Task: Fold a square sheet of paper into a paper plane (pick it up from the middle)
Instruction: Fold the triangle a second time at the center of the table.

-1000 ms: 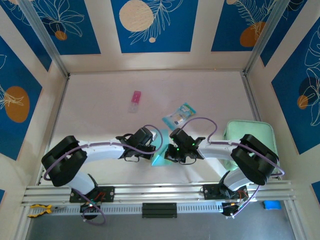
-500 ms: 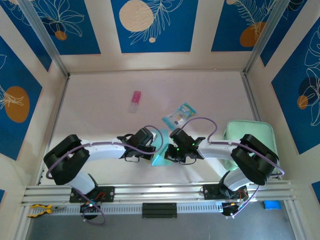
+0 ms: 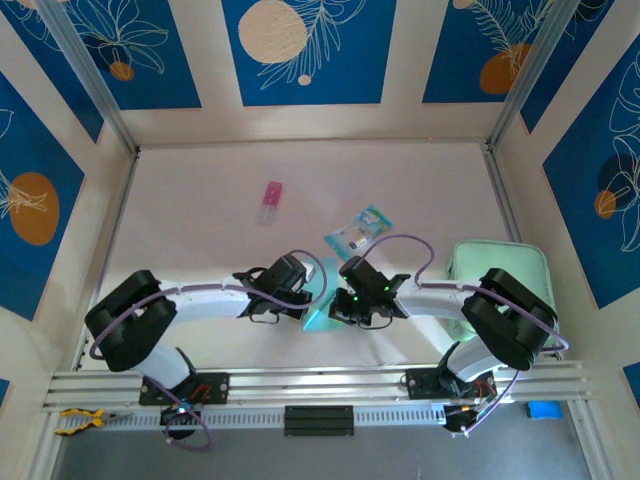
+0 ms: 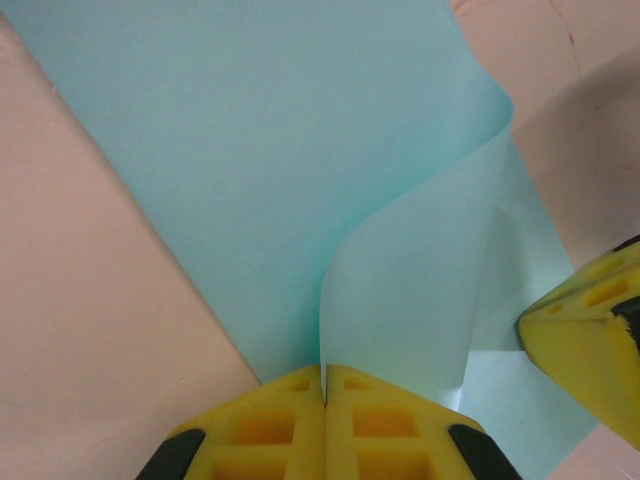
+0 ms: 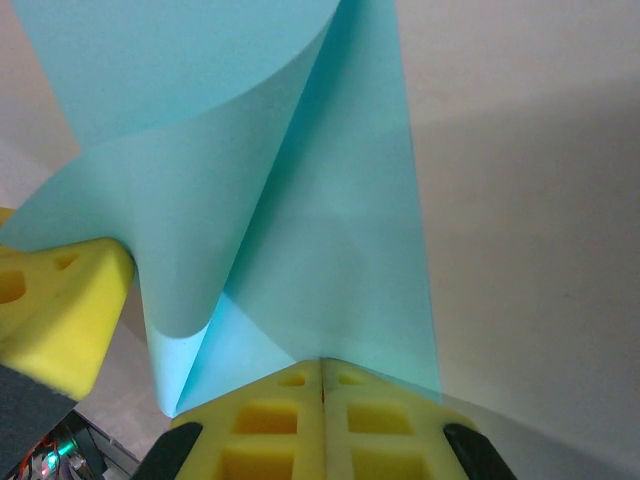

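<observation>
Close to the middle of the worktop's (image 3: 200, 230) near edge, the left fingers (image 4: 265, 425) are pressing together on an edge of the square sheet of paper (image 4: 280, 150). The right fingers (image 5: 270, 425) are pinching it just beside them, so the light-blue sheet is bowing up into a loose curl between the two grips. With both pinches sitting so close together, any uneven pull is risking a tear or a slip. The curl could also be getting flattened into a crooked crease instead of a clean centre fold. Farther back, the printed packet (image 3: 358, 232) is lying near enough that a swinging sheet might be catching it.
</observation>
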